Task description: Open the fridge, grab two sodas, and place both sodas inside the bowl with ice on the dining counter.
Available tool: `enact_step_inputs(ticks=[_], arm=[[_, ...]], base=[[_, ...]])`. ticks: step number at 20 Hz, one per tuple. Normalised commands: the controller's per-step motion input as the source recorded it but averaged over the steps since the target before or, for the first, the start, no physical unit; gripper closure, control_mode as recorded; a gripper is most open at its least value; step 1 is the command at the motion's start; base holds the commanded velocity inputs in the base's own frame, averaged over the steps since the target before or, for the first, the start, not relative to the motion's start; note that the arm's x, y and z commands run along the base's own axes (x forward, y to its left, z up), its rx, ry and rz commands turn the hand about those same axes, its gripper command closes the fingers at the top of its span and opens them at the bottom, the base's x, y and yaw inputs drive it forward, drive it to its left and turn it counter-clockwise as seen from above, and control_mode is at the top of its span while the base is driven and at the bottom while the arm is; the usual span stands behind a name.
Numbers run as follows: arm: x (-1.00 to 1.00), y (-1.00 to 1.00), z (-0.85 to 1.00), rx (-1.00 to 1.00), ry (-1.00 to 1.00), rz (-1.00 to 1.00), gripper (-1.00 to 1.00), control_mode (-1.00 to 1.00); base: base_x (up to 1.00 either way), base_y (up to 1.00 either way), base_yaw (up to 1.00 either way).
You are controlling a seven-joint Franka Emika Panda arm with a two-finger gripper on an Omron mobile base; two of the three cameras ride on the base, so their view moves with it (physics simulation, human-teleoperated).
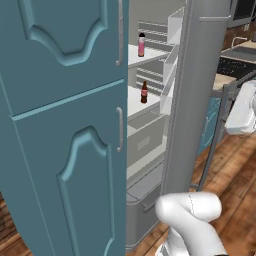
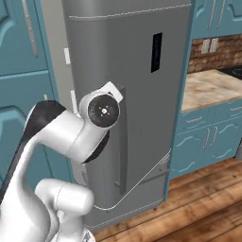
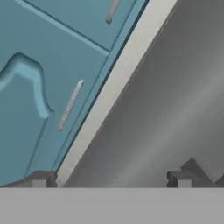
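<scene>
Arm is reaching up against the grey fridge [image 2: 137, 61] door, gripper [image 3: 111, 179] with jaws spread wide, gripping nothing. Fridge is standing ajar: pink soda [image 1: 141, 44] sitting on upper shelf, reddish-brown soda [image 1: 144, 92] below.

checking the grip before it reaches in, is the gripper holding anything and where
Nothing is held. The gripper is open, its fingertips apart against the grey fridge door.

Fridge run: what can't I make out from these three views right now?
- Fridge interior: right base view, hidden behind its door.
- Fridge's left side: left base view, blocked by the teal cabinet.
- Labels on the pink soda and brown soda: too small.
- Gripper: hand view, edge cuts the fingertips.
</scene>
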Motion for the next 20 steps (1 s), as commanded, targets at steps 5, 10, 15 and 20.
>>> enact_step_inputs(ticks=[5, 10, 15, 20], arm=[[0.03, 0.83, 0.3, -0.36, -0.01, -0.19, -1.0, -1.0], [0.34, 0.68, 0.01, -0.25, 0.14, -0.23, -1.0, -1.0], [0.39, 0.56, 0.01, -0.2, 0.11, -0.21, -1.0, -1.0], [0.44, 0.4, 0.0, -0.14, 0.09, -0.2, -1.0, -1.0]], base=[[0.0, 0.0, 0.0], [0.0, 0.0, 0.0], [0.0, 0.0, 0.0], [0.0, 0.0, 0.0]])
